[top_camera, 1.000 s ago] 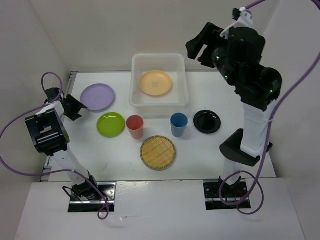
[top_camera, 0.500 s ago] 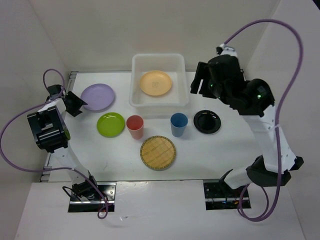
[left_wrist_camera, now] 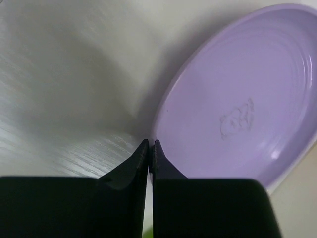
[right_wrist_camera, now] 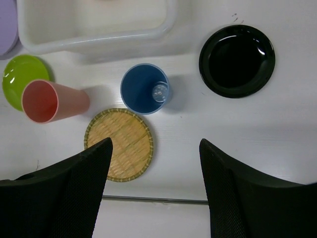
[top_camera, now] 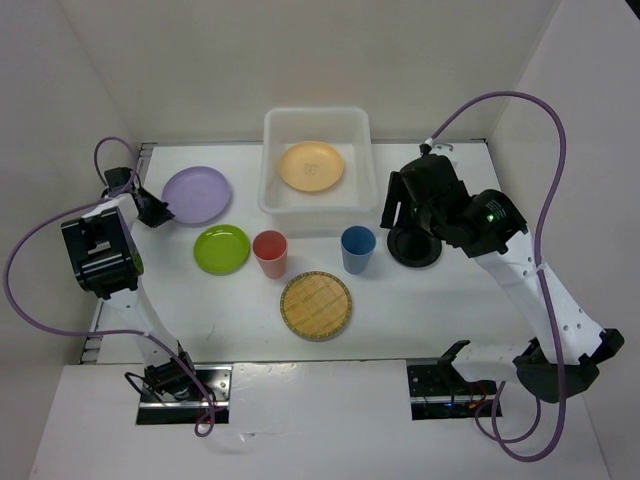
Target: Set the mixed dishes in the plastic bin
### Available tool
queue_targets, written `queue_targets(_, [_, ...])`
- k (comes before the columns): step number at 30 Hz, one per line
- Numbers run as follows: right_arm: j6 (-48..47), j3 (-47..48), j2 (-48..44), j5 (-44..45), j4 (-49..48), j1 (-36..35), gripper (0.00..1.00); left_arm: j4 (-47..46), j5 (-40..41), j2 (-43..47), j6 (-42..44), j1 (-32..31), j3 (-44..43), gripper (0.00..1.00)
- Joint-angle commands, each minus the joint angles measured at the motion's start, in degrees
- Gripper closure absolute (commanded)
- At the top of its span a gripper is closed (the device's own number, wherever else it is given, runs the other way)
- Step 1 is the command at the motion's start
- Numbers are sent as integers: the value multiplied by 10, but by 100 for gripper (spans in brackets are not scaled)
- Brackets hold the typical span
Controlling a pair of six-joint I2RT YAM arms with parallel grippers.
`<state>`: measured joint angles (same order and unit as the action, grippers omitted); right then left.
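- Lilac round plastic plate (left_wrist_camera: pixel 237 109) lies flat on the worktop, far left, left of the translucent white plastic bin (top_camera: pixel 320 206).
- Left gripper (left_wrist_camera: pixel 149 146), on the nearer arm, is clamped on its left rim.
- Right gripper (right_wrist_camera: pixel 154 148): jaws apart, empty.

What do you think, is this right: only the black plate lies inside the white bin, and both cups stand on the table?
Wrong: the plate inside the bin is the orange plate, not the black plate, as the top view shows. The red cup and the blue cup stand on the table.
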<state>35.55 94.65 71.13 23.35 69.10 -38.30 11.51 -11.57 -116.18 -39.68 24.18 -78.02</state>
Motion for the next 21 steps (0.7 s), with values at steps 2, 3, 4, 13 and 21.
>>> queue_targets(2, [0, -18, -14, -16, -58, 24, 24, -11, 10, -7, 2, 2, -15, 95])
queue_targets(3, [-7, -31, -21, -23, -67, 30, 24, -11, 10, -7, 2, 2, -15, 97])
queue_targets(4, [-7, -39, -21, -23, -67, 37, 24, -4, 10, -7, 2, 2, -20, 100])
queue_targets(13, [-34, -136, -56, -64, -112, 91, 24, 50, 96, 133, 7, 2, -21, 100])
queue_targets(21, [-34, -176, -56, -80, -142, 97, 24, 94, 36, 234, 14, -21, -137, 100])
